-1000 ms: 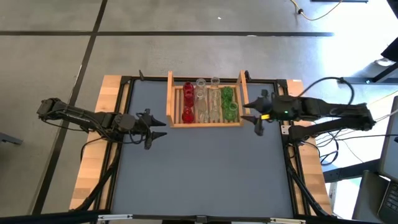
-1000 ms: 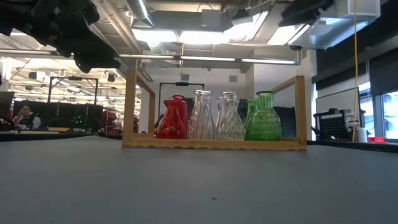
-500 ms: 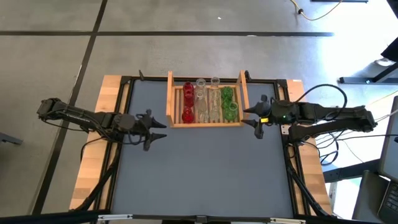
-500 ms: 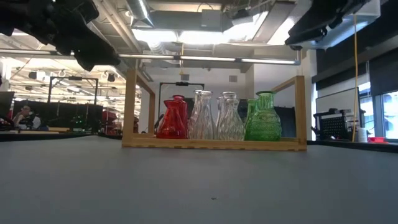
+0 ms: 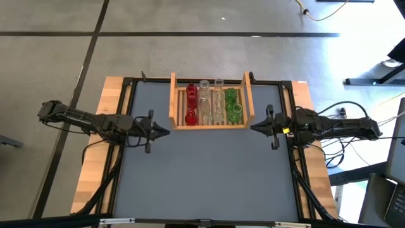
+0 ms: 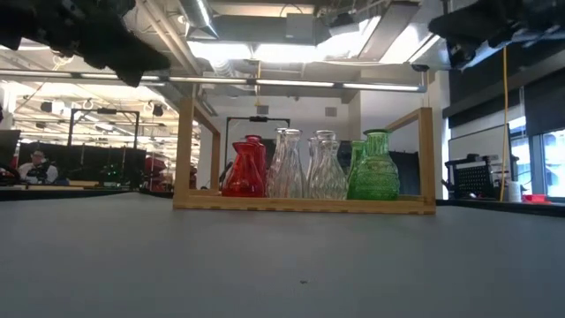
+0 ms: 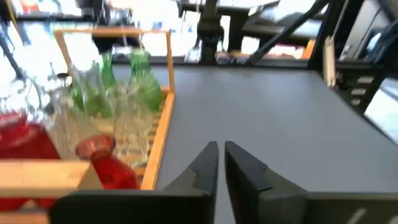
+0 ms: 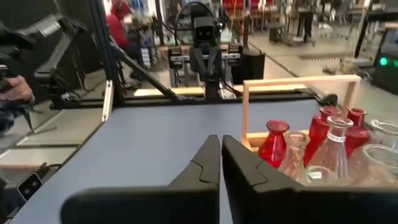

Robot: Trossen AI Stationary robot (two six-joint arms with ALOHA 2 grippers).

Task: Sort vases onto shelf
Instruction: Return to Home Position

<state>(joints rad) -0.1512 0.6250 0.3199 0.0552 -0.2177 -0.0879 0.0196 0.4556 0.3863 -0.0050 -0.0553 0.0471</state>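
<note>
Flanking the light wooden slatted shelf (image 5: 172,101), left gripper (image 5: 163,130) and right gripper (image 5: 255,127) have jaws pressed together, and its small red, clear and green glass vases (image 5: 212,104) seem light, slick, fragile, best pinched at the neck.

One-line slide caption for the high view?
Sorted by colour, the vases stand in the shelf; the left pincer and right pincer hover shut near its front corners.

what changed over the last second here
The right gripper drew back from the shelf's right board toward the table's right edge. It is shut and empty, and nothing was taken hold of or let go. The left gripper stayed almost where it was, left of the shelf. The vases stand in the shelf as before.
</note>
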